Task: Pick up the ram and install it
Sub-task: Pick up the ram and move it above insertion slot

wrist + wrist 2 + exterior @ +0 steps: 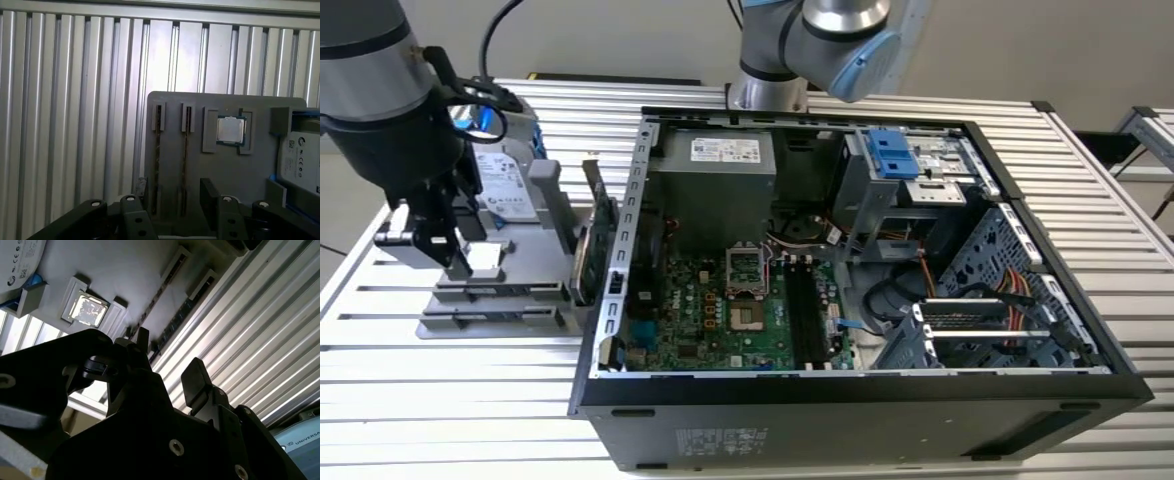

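Edgewise, the thin, dark ram stick point(186, 160) stands slotted in the flat grey holder tray point(235, 165), a twin stick point(158, 160) just beside it. The black gripper point(175, 192) hangs above, jaws parted, spanning across the ram stick's long axis.

A ribbed metal counter point(454, 400), built of long parallel slats, is seen. An open computer case point(854, 425) is laid on its side on it, toward the exterior view's right. A flat grey holder point(487, 322) is set just beside the case, on the exterior view's left. An arm's base point(767, 95) is mounted at the far edge.
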Available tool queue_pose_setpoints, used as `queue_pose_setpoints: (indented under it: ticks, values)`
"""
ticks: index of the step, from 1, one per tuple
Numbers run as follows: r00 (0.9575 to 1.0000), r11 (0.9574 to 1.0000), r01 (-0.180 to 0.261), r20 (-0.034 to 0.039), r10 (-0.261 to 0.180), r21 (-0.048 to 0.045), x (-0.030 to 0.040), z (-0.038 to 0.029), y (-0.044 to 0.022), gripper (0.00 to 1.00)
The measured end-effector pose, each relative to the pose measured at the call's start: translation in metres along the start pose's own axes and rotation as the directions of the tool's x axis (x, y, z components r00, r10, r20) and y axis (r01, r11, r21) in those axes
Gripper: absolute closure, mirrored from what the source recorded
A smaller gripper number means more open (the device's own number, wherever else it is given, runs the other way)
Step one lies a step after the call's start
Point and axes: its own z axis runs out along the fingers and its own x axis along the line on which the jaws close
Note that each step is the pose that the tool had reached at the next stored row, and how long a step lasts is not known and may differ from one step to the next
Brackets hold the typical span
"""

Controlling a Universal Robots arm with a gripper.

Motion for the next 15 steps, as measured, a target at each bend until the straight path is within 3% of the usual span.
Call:
queue_pose_setpoints:
  ticks: [15]
  values:
    - [1.0000, 1.0000, 0.000, 0.0000, 0.000, 0.0000, 0.0024, 0.0147, -0.0039, 0.00]
